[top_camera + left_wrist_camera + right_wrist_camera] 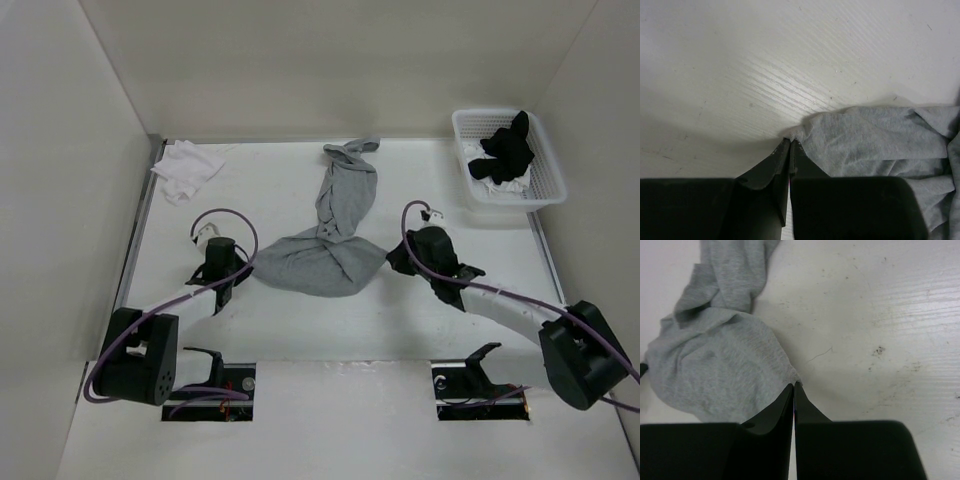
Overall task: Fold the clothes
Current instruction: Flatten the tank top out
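A: The left tool [790, 141]?
B: Pressed together, pinching the top [330, 250] at its 9 o'clock edge.
A: The top?
B: Bunched on the surface [420, 320] centre, twisted tail toward 12 o'clock.
A: The right tool [793, 385]?
B: Pinching its 3 o'clock edge.

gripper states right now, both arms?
Left gripper: closed, pinching the edge of the tank top.
Right gripper: closed, pinching the tank top at its opposite end.

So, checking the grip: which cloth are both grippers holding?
The grey tank top, mid-table; the white cloth lies apart far left, the black garment in the basket.
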{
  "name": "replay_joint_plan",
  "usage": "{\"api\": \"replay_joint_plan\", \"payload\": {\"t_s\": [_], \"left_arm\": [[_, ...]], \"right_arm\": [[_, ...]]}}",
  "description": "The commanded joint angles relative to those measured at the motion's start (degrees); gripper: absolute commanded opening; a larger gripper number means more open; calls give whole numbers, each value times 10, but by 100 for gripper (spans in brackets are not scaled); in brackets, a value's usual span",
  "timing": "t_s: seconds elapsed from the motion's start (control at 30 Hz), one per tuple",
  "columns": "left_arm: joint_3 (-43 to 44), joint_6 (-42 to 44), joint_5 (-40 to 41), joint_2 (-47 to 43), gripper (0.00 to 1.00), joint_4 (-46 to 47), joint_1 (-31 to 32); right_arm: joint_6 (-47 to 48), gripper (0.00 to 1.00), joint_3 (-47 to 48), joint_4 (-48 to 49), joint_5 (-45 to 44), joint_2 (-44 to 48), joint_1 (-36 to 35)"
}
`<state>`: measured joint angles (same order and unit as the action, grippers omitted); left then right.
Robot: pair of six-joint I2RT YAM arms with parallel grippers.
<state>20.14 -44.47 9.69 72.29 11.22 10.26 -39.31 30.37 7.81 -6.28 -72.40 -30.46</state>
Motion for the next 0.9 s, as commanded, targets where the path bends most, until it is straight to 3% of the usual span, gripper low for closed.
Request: {"api": "replay_joint_plan", "payload": {"t_s": [0.0,0.1,0.27,0.4,0.57,0.7,0.87], "left_arm": [[14,-6,-7,-24,0,25,12],[31,-8,-3,-105,0,-1,37],[124,4,53,-283,0,-123,98],[244,46,132,-388,0,-196,148],[380,112,207,-426,0,-191,200],[451,159,238,-397,0,-143,212],[561,202,245,-336,0,-111,205]], "right_arm": [[-2,4,-2,25,-13,52,-10],[3,3,2,-9,-24,116,-17],[25,1,69,-138,-90,252,-67],[63,0,196,-256,-215,337,-155],[163,0,412,-333,-415,331,-298],[307,0,561,-288,-550,274,-404],[533,0,680,-108,-549,182,-455]]}}
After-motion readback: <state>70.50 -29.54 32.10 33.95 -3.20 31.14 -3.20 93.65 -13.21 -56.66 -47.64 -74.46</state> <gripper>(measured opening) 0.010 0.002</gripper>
